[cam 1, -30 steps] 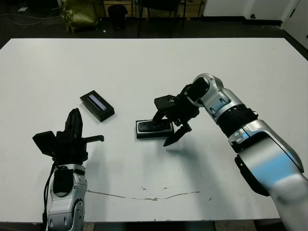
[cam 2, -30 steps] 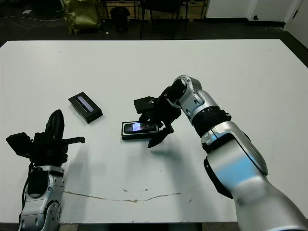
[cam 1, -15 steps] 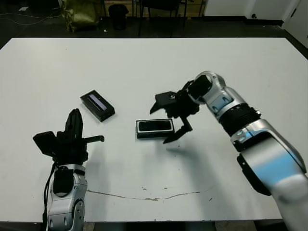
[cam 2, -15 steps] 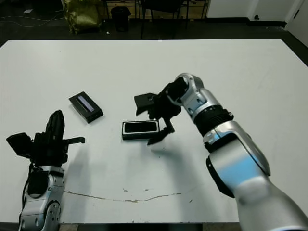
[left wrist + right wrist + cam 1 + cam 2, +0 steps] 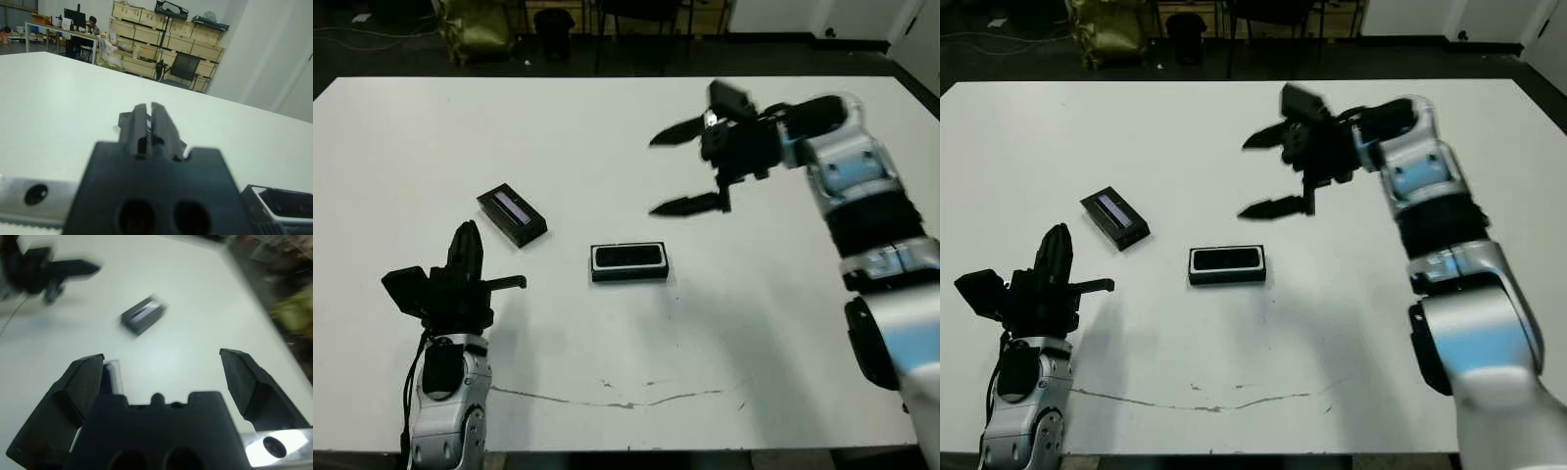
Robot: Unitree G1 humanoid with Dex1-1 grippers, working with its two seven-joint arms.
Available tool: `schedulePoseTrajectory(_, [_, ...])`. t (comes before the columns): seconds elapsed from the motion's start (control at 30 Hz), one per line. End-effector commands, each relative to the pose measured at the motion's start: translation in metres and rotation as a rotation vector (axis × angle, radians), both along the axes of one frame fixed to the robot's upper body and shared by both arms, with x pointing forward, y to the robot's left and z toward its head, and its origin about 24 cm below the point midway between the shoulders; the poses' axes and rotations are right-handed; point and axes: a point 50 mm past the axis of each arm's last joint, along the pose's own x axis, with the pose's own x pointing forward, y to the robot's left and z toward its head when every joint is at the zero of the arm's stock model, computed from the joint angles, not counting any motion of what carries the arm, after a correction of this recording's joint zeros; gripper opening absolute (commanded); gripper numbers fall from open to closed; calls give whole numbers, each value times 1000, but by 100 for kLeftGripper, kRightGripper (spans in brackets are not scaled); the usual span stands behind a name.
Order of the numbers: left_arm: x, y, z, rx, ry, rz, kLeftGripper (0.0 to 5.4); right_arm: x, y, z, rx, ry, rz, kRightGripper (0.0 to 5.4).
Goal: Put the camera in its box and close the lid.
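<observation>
White bench (image 5: 607,127) — carries every item listed below; its far edge meets a dark floor.

Right arm and right gripper (image 5: 690,166) — raised over the far right part of the bench, jaws spread wide, nothing between them. It stands well apart from the box and further still from the lid.

Left gripper (image 5: 465,269) — low at the near left corner, jaws nearly closed with a narrow visible gap, empty. The left wrist view looks along the two fingers (image 5: 146,122) straight toward the lid.

Box (image 5: 628,261) — shallow black tray with a white lining, near the bench centre, long axis running left to right. The camera (image 5: 629,257) already lies inside it, flat, along the same axis.

Lid (image 5: 512,214) — black cover with a pale window strip, lying on the bench to the left of the box and a little further back, clear of it. Long axis slanted, running from far left to near right.

Governing relation — what remains, as judged, is fetching the lid and seating it on the box. The lid lies ahead of the left jaws and slightly to their right; the left arm is plainly the nearer one. The lid's slant differs from the box's axis, so it would need turning before it is lowered on.
</observation>
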Motion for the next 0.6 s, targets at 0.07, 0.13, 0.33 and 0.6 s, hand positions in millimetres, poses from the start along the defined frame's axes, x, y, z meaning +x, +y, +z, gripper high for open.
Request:
schedulePoseTrajectory(0.07, [-2,2,-5,9,35,2,0,-17,-6,-19,135,-99,-240,519])
schedulePoseTrajectory(0.13, [-2,2,-5,8,35,3,0,-25,-5,-27,166,-145,-332,482])
schedulePoseTrajectory(0.33, [-2,2,-6,-6,32,-1,0,-47,10,-56,147,-270,-426,339])
schedulePoseTrajectory(0.6, [-3,2,-7,1,38,4,0,-65,33,-86,108,-383,-376,156])
